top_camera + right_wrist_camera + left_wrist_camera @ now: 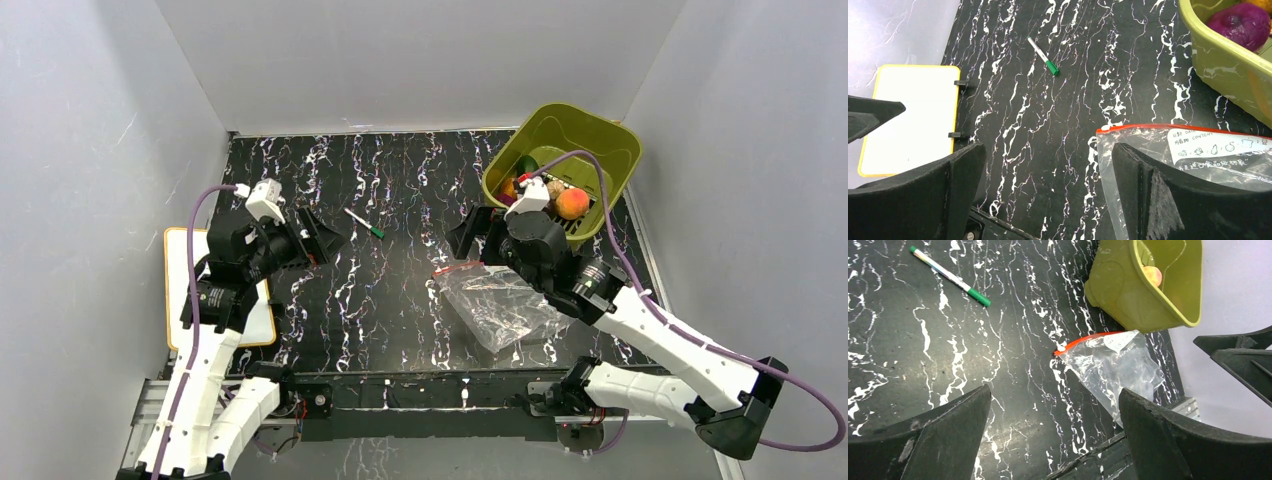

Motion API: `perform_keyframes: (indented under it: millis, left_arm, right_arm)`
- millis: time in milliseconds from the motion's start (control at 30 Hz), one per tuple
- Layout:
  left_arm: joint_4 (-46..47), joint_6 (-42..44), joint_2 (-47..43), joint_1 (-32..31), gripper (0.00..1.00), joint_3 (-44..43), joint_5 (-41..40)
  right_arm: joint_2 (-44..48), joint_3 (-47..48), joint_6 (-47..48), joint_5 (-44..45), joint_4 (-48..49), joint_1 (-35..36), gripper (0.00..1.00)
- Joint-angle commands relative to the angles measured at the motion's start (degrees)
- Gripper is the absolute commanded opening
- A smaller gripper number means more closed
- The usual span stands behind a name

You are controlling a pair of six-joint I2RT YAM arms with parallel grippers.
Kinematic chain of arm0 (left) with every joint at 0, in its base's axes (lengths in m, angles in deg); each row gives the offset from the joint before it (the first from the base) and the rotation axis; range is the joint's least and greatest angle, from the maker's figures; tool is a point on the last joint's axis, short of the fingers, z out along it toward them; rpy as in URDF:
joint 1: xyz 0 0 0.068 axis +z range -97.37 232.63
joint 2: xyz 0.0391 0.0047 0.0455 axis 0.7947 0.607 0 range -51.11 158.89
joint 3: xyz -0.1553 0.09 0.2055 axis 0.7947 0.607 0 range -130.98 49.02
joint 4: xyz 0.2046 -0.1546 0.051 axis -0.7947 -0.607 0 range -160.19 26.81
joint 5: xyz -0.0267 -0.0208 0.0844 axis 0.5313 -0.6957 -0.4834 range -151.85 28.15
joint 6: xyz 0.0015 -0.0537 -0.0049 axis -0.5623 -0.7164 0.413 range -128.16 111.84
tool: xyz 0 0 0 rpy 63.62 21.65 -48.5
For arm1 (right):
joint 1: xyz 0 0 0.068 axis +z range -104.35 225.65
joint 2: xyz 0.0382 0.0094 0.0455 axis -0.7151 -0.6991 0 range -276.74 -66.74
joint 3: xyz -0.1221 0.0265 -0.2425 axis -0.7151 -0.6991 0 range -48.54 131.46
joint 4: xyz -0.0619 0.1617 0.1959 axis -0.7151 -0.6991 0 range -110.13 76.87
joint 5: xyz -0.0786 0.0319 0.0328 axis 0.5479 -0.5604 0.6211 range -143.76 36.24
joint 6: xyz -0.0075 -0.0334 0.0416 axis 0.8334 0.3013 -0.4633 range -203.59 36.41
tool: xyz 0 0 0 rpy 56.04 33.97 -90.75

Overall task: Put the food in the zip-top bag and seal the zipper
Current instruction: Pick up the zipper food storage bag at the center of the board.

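Observation:
The clear zip-top bag (500, 302) lies flat on the black marbled table, its red-orange zipper (446, 268) along the back edge. It also shows in the left wrist view (1113, 367) and the right wrist view (1198, 150). The food sits in the olive-green basket (600, 140): an orange-pink peach (572, 203), a dark green piece (525, 165), a purple piece (1240, 22). My right gripper (470, 235) is open and empty, high above the table, near the bag's zipper. My left gripper (318, 240) is open and empty at the left, well apart from the bag.
A white pen with a green cap (365, 223) lies between the grippers, toward the back. A yellow-rimmed whiteboard (180, 300) lies at the left edge under the left arm. Grey walls enclose the table on three sides.

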Motion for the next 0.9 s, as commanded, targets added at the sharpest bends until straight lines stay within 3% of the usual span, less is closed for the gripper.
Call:
perform_keyframes:
  millis: [0,567,633,867]
  left_arm:
    - [-2.51,1.87,-1.64,0.3,0.98,-1.13,-3.62]
    - [3.74,5.32,3.78,0.3,0.98,4.52,2.64]
    - [5.62,5.09,3.61,0.3,0.98,6.29,2.58]
    - [10.32,4.05,1.79,0.3,0.98,12.05,-0.21]
  right_arm:
    - [-0.61,0.9,-0.52,1.55,4.15,0.25,0.98]
    - [-6.86,2.18,3.73,0.01,-0.06,0.27,0.97]
    - [-8.22,1.56,4.67,-1.84,-0.05,0.27,0.92]
    - [-17.94,2.52,6.15,-6.68,-4.02,0.34,0.55]
